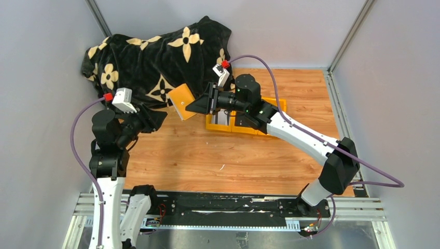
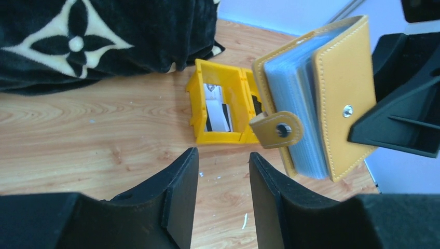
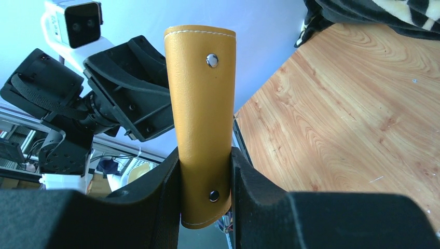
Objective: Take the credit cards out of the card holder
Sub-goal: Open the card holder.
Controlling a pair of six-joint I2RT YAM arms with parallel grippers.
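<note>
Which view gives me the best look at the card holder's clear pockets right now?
Left wrist: it sees the card holder edge-on, pocket stack and loose snap tab exposed. Right wrist shows only its tan outer cover, clamped in the right gripper. Top external shows a small tan rectangle.

The place looked like a robotics lab, more exactly a small test cell, not a home or a shop. A wood-patterned tabletop [image 1: 218, 155] was closed on three sides by plain pale panels [image 1: 36, 93], joined at the corners by bare metal posts [image 1: 350, 33]. The left arm [image 1: 108, 161] and the right arm [image 1: 303, 136] were fixed on a metal rail [image 1: 223, 213] at the near edge. Purple cables [image 1: 72, 129] ran to small white cameras [image 1: 124, 100] on the wrists. The right wrist view showed cluttered equipment [image 3: 111, 167] outside, including metal framing and cables.
</note>
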